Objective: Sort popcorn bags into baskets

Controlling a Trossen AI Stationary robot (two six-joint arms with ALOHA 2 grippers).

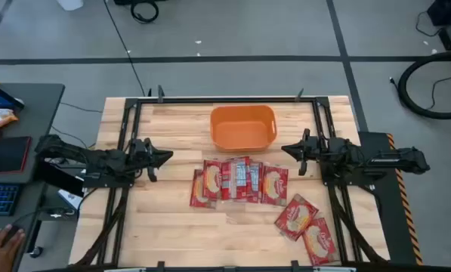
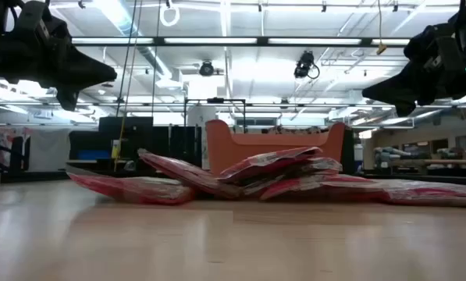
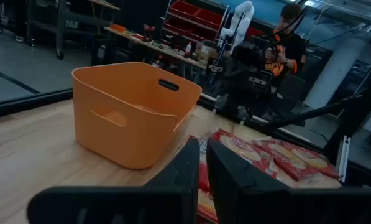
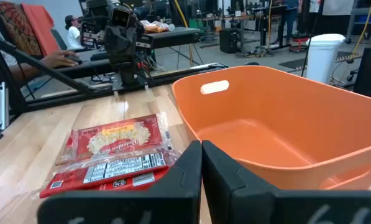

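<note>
Orange plastic marks the basket point(image 1: 242, 126), which sits near the far edge of the wooden table point(image 1: 172, 227), midway between the two arms and empty inside. Bare wood lies open on either side of it and along the near edge. The popcorn bags point(image 1: 239, 181) lie just in front of the basket in an overlapping row, with two more point(image 1: 307, 227) set apart toward the near right corner. The left gripper point(image 1: 161, 158) hovers over clear wood left of the row, fingers pressed together and holding nothing. The right gripper point(image 1: 288, 149) hangs level with it on the other side, likewise clenched and empty. From table height the packets heap up unevenly point(image 2: 272, 168), hiding the basket's lower wall point(image 2: 275, 144). The right wrist view shows the basket's handle slot point(image 4: 214, 87).
</note>
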